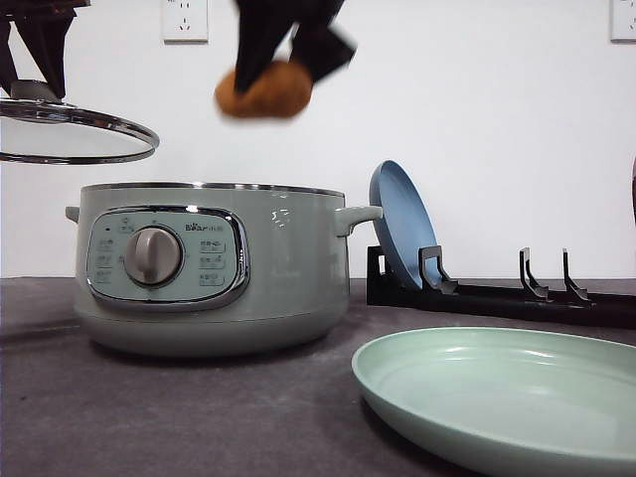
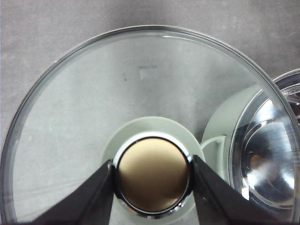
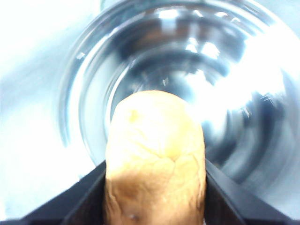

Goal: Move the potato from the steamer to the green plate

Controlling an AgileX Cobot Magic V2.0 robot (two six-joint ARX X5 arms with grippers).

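The orange-brown potato (image 1: 264,91) hangs in the air above the steamer (image 1: 214,268), with my right gripper (image 1: 288,65) shut on it. In the right wrist view the potato (image 3: 154,164) sits between the two dark fingers, over the steamer's shiny metal bowl (image 3: 187,84). My left gripper (image 2: 153,176) is shut on the knob (image 2: 153,174) of the glass lid (image 1: 75,129), held up and to the left of the open steamer. The wide green plate (image 1: 507,393) lies on the table at the front right.
A black dish rack (image 1: 497,293) stands behind the green plate with a blue plate (image 1: 402,224) leaning upright in it, close to the steamer's right handle (image 1: 356,217). The dark grey table (image 1: 149,417) stretches in front of the steamer.
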